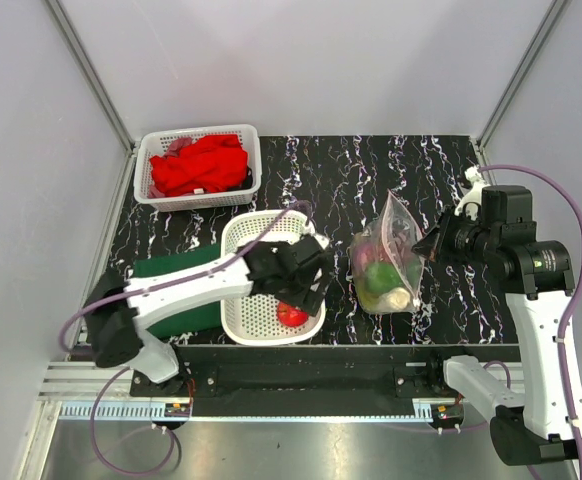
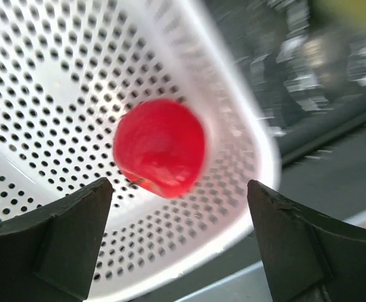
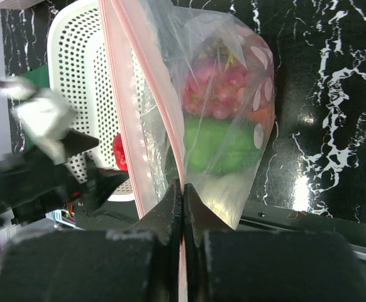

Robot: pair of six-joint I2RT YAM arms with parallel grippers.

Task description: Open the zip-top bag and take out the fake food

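Emptying the zip-top bag (image 1: 386, 260) looks to be the step in hand. It stands on its base at the right-centre of the desk (image 1: 301, 170), its pinkish zip strip (image 3: 150, 104) pinched between the closed fingers of the right hand (image 3: 183, 189), and the mouth seems parted. Through the thin, clear, crinkled film a smooth green pepper (image 3: 224, 148) shows under a knobbly purple-pink grape bunch (image 3: 217, 88). Just to the bag's left, a glossy round red apple (image 2: 160, 146) lies loose in the white perforated basket (image 2: 57, 82). The left hand (image 2: 177, 185) hangs above it, fingers wide apart and empty. Next, I judge, that hand must cross to the bag and reach into the slack mouth; the limp film may collapse or slide with the pull.
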